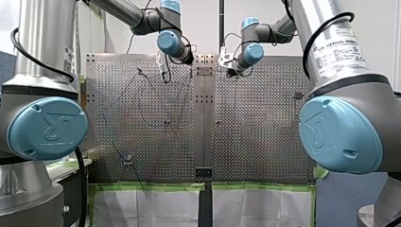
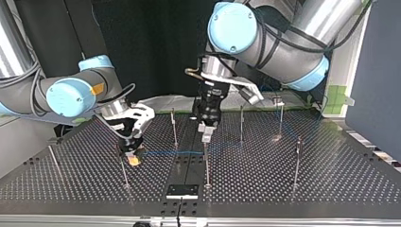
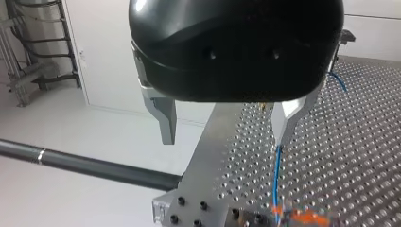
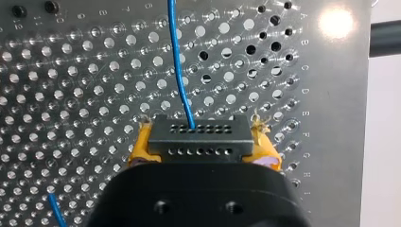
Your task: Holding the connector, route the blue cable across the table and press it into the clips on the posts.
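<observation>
Yellow pads (image 4: pixel 139 149) of the right gripper (image 4: pixel 202 144) clamped the black connector (image 4: pixel 198 135); the blue cable (image 4: pixel 177 61) left it toward twelve o'clock over the perforated table (image 4: pixel 71 94). The left gripper (image 3: pixel 227 125) hung spread apart, the cable just below one fingertip (image 3: pixel 286 135).

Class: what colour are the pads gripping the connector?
Yellow-orange pads, clamped on the black connector; the right wrist view shows them best.

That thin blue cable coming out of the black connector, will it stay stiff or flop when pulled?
Probably floppy: the thin blue cable bends as it leaves the black rectangular connector. Likely light: in the top view it seems to span almost level above the perforated metal table.
</observation>
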`<state>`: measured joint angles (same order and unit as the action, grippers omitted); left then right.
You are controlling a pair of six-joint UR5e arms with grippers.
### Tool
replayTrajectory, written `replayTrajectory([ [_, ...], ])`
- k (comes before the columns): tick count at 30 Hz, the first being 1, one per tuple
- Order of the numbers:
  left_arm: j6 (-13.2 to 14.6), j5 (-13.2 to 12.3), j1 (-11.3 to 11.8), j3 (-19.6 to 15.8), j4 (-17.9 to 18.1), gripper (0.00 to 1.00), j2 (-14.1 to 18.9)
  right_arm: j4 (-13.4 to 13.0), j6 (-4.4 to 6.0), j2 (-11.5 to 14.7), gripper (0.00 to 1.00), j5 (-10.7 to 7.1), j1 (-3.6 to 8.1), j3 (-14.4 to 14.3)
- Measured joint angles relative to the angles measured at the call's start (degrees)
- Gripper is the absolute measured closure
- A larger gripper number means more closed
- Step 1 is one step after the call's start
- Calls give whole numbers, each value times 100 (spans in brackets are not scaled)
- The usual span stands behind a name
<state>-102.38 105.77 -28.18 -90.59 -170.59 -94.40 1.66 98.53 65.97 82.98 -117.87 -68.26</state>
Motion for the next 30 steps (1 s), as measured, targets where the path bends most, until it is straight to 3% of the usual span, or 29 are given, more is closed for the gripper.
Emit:
replayTrajectory([
  [7, 240, 350, -352, 342, -261, 0, -326, 4, 8, 0, 100, 0, -5, 0],
  [16, 322, 719, -720, 779, -435, 0, -762, 0, 10, 0, 100, 0, 3, 0],
  [30, 440, 1098, -679, 1458, -519, 0, -1401, -2, 16, -7, 100, 0, 22, 0],
])
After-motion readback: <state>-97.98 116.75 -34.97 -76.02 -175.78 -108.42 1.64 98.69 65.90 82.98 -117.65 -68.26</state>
